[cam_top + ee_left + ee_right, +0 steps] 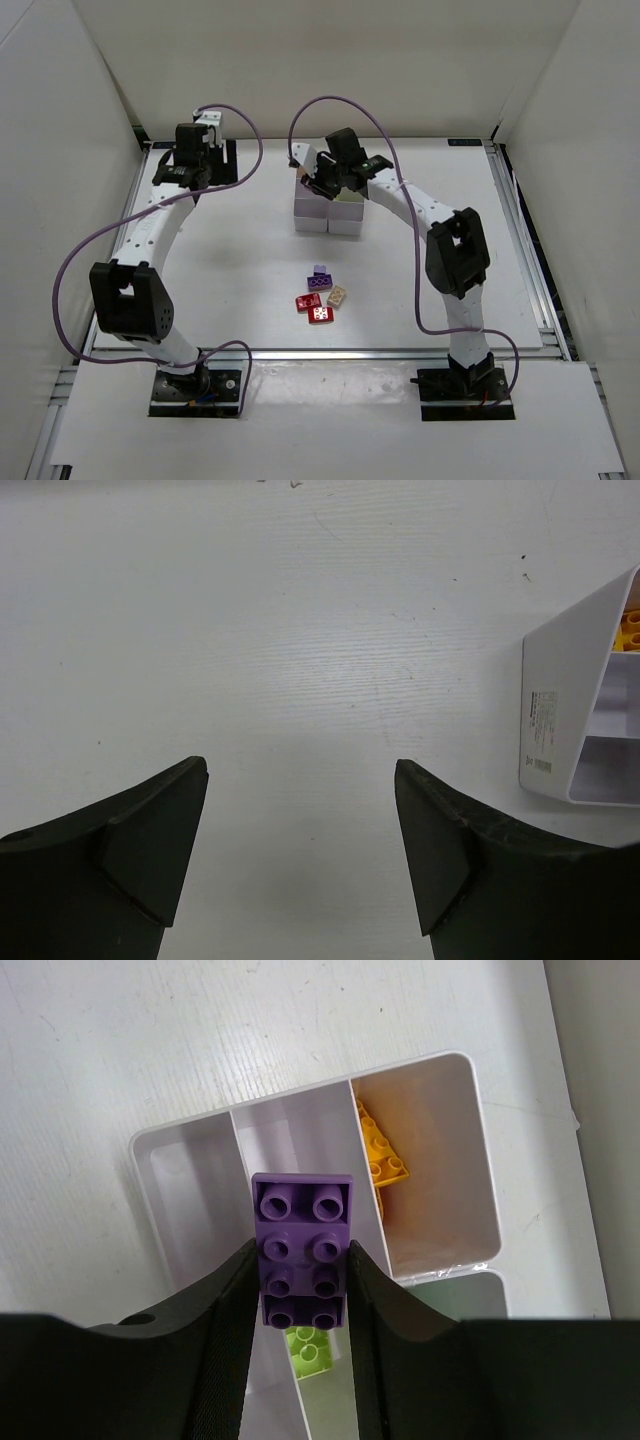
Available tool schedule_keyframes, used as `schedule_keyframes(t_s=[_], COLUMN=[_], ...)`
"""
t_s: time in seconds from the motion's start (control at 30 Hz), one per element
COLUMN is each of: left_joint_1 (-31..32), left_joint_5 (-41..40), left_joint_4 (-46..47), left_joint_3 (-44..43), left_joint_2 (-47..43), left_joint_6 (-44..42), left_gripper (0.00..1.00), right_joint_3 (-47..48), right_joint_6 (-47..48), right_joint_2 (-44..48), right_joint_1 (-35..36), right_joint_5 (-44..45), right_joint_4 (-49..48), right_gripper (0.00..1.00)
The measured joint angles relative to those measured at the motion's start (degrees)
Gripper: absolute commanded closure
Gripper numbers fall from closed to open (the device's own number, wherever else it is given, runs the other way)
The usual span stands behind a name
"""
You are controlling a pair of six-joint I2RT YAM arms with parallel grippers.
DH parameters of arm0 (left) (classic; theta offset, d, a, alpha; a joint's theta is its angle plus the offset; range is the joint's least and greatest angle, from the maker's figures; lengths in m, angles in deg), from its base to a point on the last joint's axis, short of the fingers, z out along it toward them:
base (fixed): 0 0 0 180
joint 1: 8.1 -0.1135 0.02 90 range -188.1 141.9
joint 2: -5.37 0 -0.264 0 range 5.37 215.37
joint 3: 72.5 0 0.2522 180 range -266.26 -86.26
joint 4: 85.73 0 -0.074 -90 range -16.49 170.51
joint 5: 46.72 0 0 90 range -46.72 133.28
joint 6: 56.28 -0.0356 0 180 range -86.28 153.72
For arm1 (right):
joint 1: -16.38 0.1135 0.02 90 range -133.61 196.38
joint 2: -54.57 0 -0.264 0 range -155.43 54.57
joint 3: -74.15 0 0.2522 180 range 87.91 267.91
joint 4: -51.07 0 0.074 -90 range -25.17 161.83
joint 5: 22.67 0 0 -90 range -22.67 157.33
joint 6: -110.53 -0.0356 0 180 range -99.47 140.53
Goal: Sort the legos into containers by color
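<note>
My right gripper (302,1260) is shut on a purple lego (302,1250), studs facing the camera, held above the white containers (420,1065). An orange lego (383,1150) lies in one box and a lime lego (308,1350) in another. In the top view the right gripper (322,178) hovers over the containers (328,212). On the table lie a purple lego (320,277), a tan lego (338,296) and two red legos (309,301) (321,316). My left gripper (300,810) is open and empty over bare table, at the far left (185,168).
The corner of the containers (565,695) shows at the right of the left wrist view, with something yellow-orange inside. White walls enclose the table (230,270). Purple cables loop from both arms.
</note>
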Motion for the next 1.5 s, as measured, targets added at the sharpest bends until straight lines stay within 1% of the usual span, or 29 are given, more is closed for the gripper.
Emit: schedule_keyframes(t_s=[0.17,0.43,0.57,0.7,0.77,0.8,0.9,0.97,1.1,1.2,1.23,1.33,1.43,1.5], left_joint_1=[-0.02,-0.57,-0.74,-0.76,-0.79,-0.79,-0.79,-0.79,-0.81,-0.81,-0.81,-0.50,1.16,2.91], left_joint_5=[-0.13,-0.44,-0.44,-0.44,-0.44,-0.44,-0.42,-0.42,0.98,3.89,5.75,12.79,24.55,32.65], left_joint_4=[-0.04,-0.20,-0.22,-0.20,-0.24,-0.20,-0.15,-0.22,-0.39,0.50,1.20,1.46,-0.35,-1.18], left_joint_3=[-0.42,-1.09,-1.09,-1.09,-1.18,-1.22,-1.42,-1.51,-1.53,-0.11,1.53,7.02,10.32,11.67], left_joint_2=[0.63,2.27,2.67,2.71,2.80,2.86,3.02,3.19,3.30,2.54,1.60,-1.95,-4.72,-5.60], left_joint_6=[-0.02,-0.02,-0.02,-0.02,-0.02,-0.02,-0.02,-0.02,-0.02,0.09,0.20,-0.61,-4.22,-6.21], left_gripper=[0.11,0.11,0.10,0.10,0.10,0.10,0.10,0.13,0.14,0.15,0.16,0.16,0.19,0.22], right_joint_3=[0.31,1.18,1.53,1.53,1.53,1.53,1.53,1.53,1.53,0.61,-0.42,-4.94,-10.56,-13.38], right_joint_6=[0.44,1.27,1.29,1.27,1.27,1.25,1.31,1.25,-0.26,-3.19,-4.44,-8.15,-11.69,-14.03], right_joint_2=[-0.52,-3.48,-4.28,-4.28,-4.28,-4.28,-4.28,-4.28,-3.80,-1.07,0.87,9.29,19.30,24.57], right_joint_1=[0.35,0.39,0.52,0.57,0.59,0.59,0.61,0.61,0.74,0.90,0.92,1.03,0.24,-1.77], right_joint_5=[0.59,1.73,2.54,3.17,3.30,3.37,3.41,3.41,3.65,4.70,5.22,7.50,9.16,9.57], right_joint_4=[-0.11,-1.14,-1.31,-1.73,-1.99,-2.16,-2.51,-2.56,-2.58,-2.95,-3.32,-5.09,-6.99,-7.54], right_gripper=[0.80,0.68,0.55,0.48,0.41,0.40,0.40,0.41,0.42,0.40,0.40,0.39,0.39,0.39])
